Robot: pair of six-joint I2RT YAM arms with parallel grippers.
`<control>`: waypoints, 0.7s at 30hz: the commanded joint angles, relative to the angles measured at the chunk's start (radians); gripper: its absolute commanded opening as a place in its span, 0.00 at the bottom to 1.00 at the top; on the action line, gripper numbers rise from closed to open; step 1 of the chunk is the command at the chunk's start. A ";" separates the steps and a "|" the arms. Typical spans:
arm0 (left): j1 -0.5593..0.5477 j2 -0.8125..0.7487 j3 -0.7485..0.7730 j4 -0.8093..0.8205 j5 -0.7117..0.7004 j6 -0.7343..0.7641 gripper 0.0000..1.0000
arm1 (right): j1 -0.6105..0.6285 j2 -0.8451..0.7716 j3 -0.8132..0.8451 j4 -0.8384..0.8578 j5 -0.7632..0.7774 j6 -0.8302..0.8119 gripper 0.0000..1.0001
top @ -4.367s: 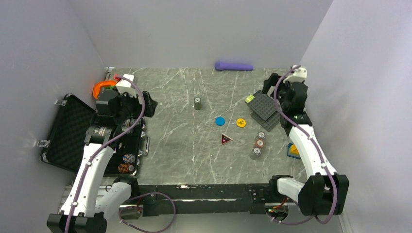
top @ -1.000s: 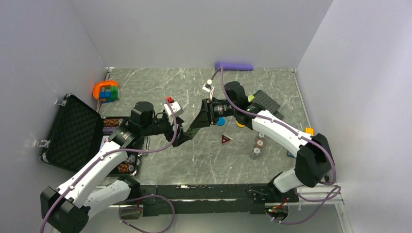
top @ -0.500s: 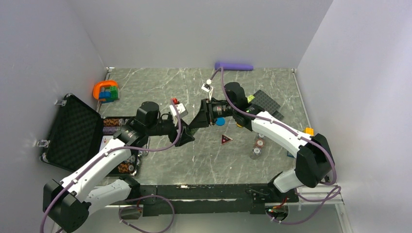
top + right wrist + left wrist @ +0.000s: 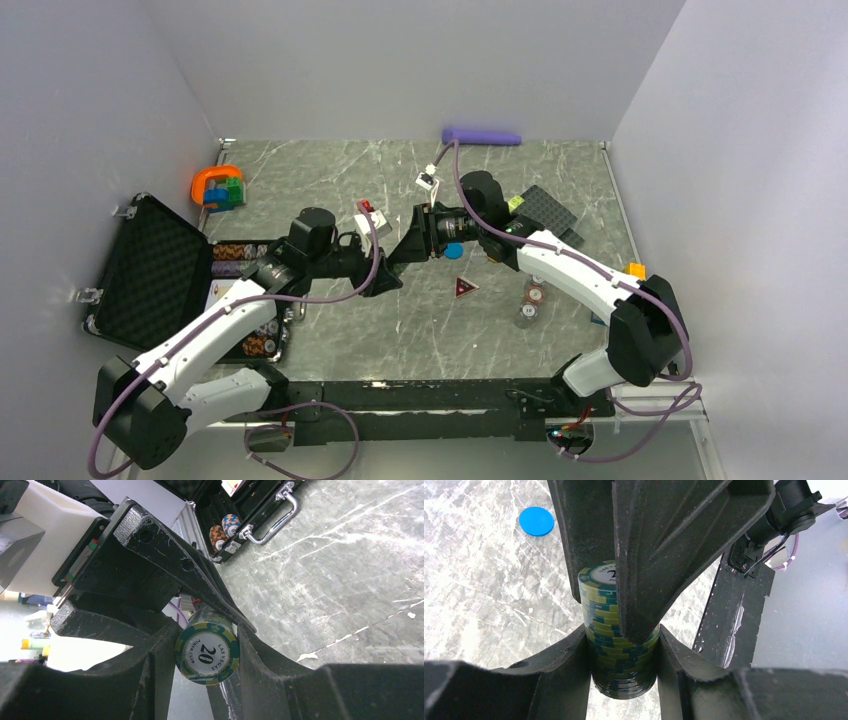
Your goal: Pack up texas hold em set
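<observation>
1. Grey marbled table point(image 4: 330, 185), with plain grey walls on three sides.
2. Green chip stack point(image 4: 616, 630), top face marked 20, sits mid-table between both grippers.
3. Left gripper point(image 4: 623, 655): jaws narrow, pads pressed on opposite sides of the stack.
4. Right gripper point(image 4: 206, 656): jaws clamped on the same stack from the far side.
5. Open black case point(image 4: 150, 275) at the left table edge, with chips in its tray.
6. Blue disc point(image 4: 536, 521), red triangle point(image 4: 465, 287) and loose chip stacks point(image 4: 533, 298) lie on the table right of the grippers.

left arm point(image 4: 200, 335) & right arm point(image 4: 575, 273) both stretched inward, tips meeting at the green chip stack point(image 4: 606, 605). left gripper point(image 4: 623, 650) closed on it, right gripper point(image 4: 206, 647) clamps same stack from opp side, jaws crossed roughly perpendicular.
</observation>
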 commanded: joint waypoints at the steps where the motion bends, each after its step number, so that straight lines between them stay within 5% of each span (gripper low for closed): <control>1: -0.002 0.006 0.026 0.061 -0.024 -0.048 0.00 | 0.020 -0.048 0.027 0.049 -0.021 0.000 0.00; 3: -0.001 -0.001 0.019 0.072 -0.032 -0.062 0.00 | 0.020 -0.051 0.030 0.034 0.011 -0.007 0.03; 6: -0.001 -0.024 0.008 0.085 -0.066 -0.080 0.00 | 0.012 -0.063 0.030 -0.001 0.068 -0.016 0.39; 11: -0.002 -0.060 -0.006 0.087 -0.126 -0.099 0.00 | -0.034 -0.117 0.010 -0.004 0.142 0.001 0.79; 15: -0.001 -0.083 -0.016 0.085 -0.190 -0.123 0.00 | -0.102 -0.199 -0.029 -0.002 0.214 0.019 0.90; 21: 0.012 -0.121 -0.025 0.046 -0.452 -0.210 0.00 | -0.185 -0.307 -0.093 -0.020 0.333 0.018 0.93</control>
